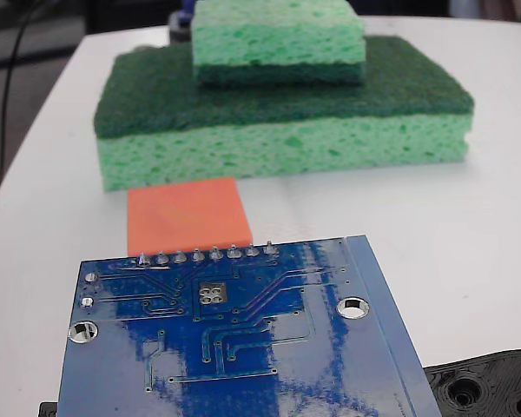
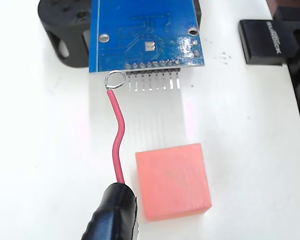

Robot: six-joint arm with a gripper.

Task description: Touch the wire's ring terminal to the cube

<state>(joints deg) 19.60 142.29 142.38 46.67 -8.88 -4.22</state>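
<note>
White table (image 1: 486, 217) carries everything. In fixed view, biggest thing is a wide green sponge (image 1: 282, 139) w/ dark scrub top, and a smaller sponge (image 1: 278, 43) is stacked on it. In front of them, near the camera, a blue board (image 1: 243, 347) stands raised, w/ a black part (image 1: 491, 387) at the lower right corner. Wrist view shows the board (image 2: 145, 32) at top on a black mount (image 2: 65, 35), pins pointing down toward the cube; a black clip (image 2: 265, 42) lies at right.

The cube (image 1: 187, 215) sits flat on table between sponge and board, with a clear gap between it and the board. In wrist view the cube (image 2: 172, 180) is at lower centre.

Gripper: only a black tip (image 2: 112, 212) shows at bottom; it has hold of the red wire (image 2: 117, 137), but how far the fingers are open I cannot tell. Wire curves up, left of cube, not touching it. Ring (image 2: 115, 79) is high in the air, in wrist view seen over board's lower left corner by the pins, well apart from cube.
</note>
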